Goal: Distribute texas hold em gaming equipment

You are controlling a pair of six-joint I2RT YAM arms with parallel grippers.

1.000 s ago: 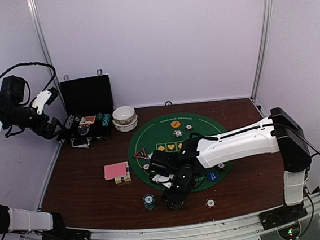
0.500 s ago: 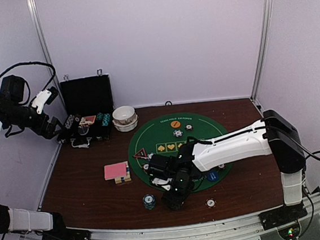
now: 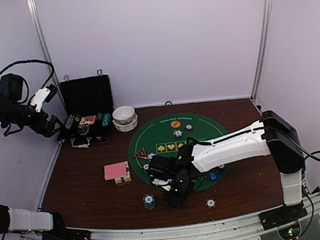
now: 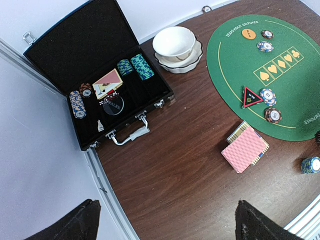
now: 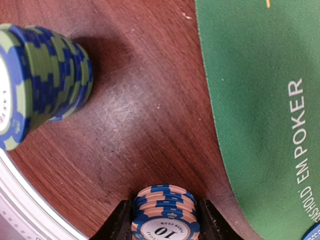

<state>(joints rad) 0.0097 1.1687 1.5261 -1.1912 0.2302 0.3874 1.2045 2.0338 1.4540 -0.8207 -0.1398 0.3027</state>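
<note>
Left hand [image 3: 52, 126] high, agape; right hand [image 3: 175, 199] low, clamped

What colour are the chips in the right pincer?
Peach with blue edge stripes and a white centre marked 10. The chip stack shows best in the right wrist view.

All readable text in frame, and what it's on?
"10": top face of the tan-and-blue striped poker chip stack.
"TEXASHOLD EM POKER": rim of the round green felt mat; the right wrist view catches only "SHOLD EM POKER".
Too small or cut off to read: red-triangle marker button, blue-and-green striped chip stack.
</note>
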